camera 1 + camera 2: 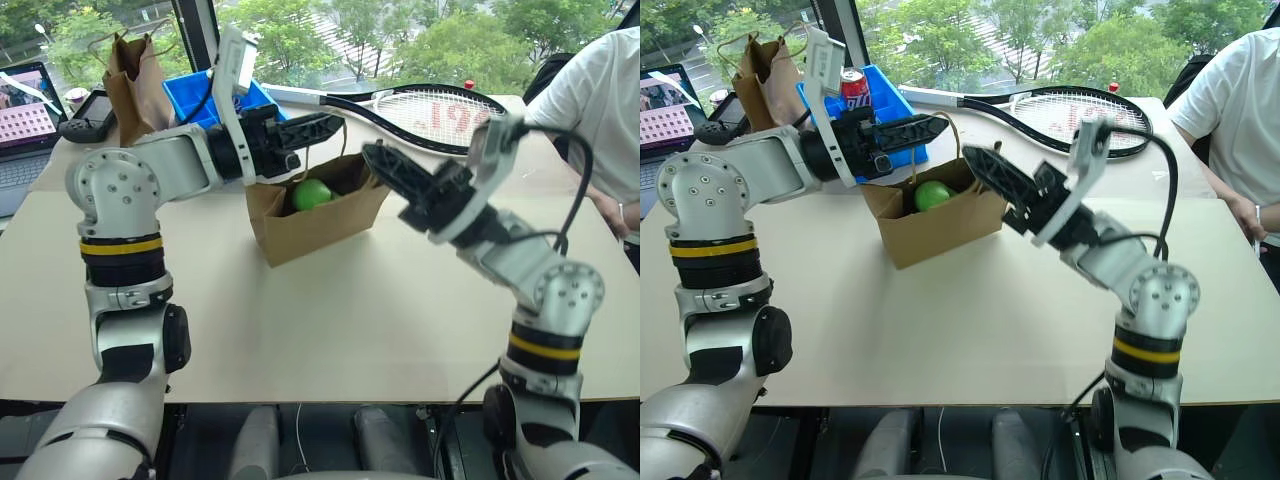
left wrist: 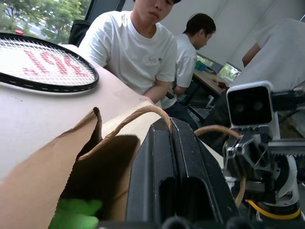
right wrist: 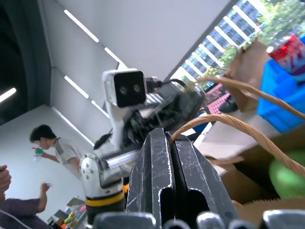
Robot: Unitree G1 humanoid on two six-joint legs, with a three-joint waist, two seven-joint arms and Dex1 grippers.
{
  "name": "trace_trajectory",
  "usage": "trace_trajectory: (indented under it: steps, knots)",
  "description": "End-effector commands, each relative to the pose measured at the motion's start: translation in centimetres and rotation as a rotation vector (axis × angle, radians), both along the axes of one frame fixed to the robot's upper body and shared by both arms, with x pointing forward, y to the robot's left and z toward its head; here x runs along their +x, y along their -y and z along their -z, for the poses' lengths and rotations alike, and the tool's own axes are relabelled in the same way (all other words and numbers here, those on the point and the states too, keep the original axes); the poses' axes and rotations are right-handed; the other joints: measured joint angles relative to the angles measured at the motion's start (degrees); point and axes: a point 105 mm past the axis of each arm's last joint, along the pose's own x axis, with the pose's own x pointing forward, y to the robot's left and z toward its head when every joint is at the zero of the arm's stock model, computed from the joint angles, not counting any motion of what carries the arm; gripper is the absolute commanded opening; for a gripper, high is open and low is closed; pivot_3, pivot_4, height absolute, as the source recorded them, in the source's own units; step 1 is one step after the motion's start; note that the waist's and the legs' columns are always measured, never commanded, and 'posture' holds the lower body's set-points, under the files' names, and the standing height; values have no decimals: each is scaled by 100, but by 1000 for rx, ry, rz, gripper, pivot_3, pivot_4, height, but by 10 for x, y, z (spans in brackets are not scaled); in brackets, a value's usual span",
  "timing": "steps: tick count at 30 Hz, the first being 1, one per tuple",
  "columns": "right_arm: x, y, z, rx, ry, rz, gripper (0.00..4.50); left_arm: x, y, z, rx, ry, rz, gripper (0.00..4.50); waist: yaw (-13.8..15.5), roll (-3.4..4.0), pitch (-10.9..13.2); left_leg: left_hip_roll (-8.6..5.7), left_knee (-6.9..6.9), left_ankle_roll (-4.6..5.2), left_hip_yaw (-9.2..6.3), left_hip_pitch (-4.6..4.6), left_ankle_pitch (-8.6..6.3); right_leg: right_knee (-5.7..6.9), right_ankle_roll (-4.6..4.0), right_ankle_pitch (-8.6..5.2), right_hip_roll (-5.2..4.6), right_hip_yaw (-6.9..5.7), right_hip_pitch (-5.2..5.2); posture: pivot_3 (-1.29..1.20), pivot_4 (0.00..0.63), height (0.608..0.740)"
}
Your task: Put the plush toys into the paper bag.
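With both the left gripper (image 1: 330, 125) and the right gripper (image 1: 975, 160) closed on the handles of the paper bag (image 1: 320, 225), they should lift evenly so the light-green plush toy (image 1: 311, 193) stays inside.

A tennis racket (image 1: 420, 112) lies beside a blue bin (image 1: 878, 97) holding 1 can (image 1: 855, 88).

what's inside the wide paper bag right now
A light-green plush toy lies inside the paper bag. The bag's walls hide the rest, so I can't tell if the red one is there.
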Motion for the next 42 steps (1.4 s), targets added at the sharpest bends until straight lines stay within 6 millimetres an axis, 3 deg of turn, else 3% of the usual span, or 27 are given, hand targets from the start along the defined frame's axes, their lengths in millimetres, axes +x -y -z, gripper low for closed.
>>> trace_trajectory:
  steps: [1,5,10,15,24,26,29,31,35,40,42]
  knots:
    - [-3,6,-16,28,13,-3,26,-2,-15,-16,-14,67,-59,0,22,0,0,0,1,0,-6,-8,0,-2,0,0,0,-6,-1,0,150,740]
    - [-8,9,-32,39,20,-15,26,-5,-23,-17,-12,64,-75,0,6,1,1,-4,7,0,-6,-29,0,-1,-1,1,-7,-8,-18,0,150,740]
    - [-11,17,-28,23,-10,-3,26,-7,-18,-7,3,35,-65,0,2,1,1,-1,7,1,-11,-27,1,3,-1,1,-5,-14,-15,0,150,740]
    - [-17,29,-36,39,-12,11,26,-10,-19,-15,-3,35,-59,0,-3,0,2,-2,10,3,-10,-28,2,5,-2,2,-5,-13,-15,0,150,740]
    - [-26,25,-45,54,25,17,26,-13,-37,-32,43,75,-87,0,-49,1,2,0,8,4,-10,-27,3,7,-2,2,-2,-12,-17,0,150,740]
    - [-24,27,-36,47,-2,27,26,-13,-38,-27,59,63,-82,0,-35,1,2,0,6,4,-10,-26,3,7,-2,1,-2,-13,-16,0,150,740]
    - [-16,33,-5,-31,-102,67,26,-13,-31,-11,74,30,-55,0,26,0,1,-1,9,4,-14,-26,3,-1,-2,1,-5,-21,-4,0,150,740]
    - [-11,39,6,-41,-136,96,26,-14,-25,-1,79,18,-35,0,41,0,2,-3,15,4,-14,-28,3,-6,-1,1,-10,-26,1,0,150,740]
    - [-5,44,14,-57,-160,133,26,-12,-17,15,74,-8,-17,0,12,-1,2,-3,19,11,-12,-29,8,1,-4,6,-10,-24,-3,0,150,740]
    - [-3,48,19,-109,-154,174,26,-10,-18,20,91,-4,-24,0,-39,-1,2,2,13,13,-13,-25,9,5,-5,6,-3,-21,-5,0,150,740]
    - [-4,50,17,-106,-149,178,0,-10,-19,19,82,-4,-22,583,-28,-1,2,1,13,14,-13,-25,9,4,-5,6,-3,-21,-4,0,150,740]
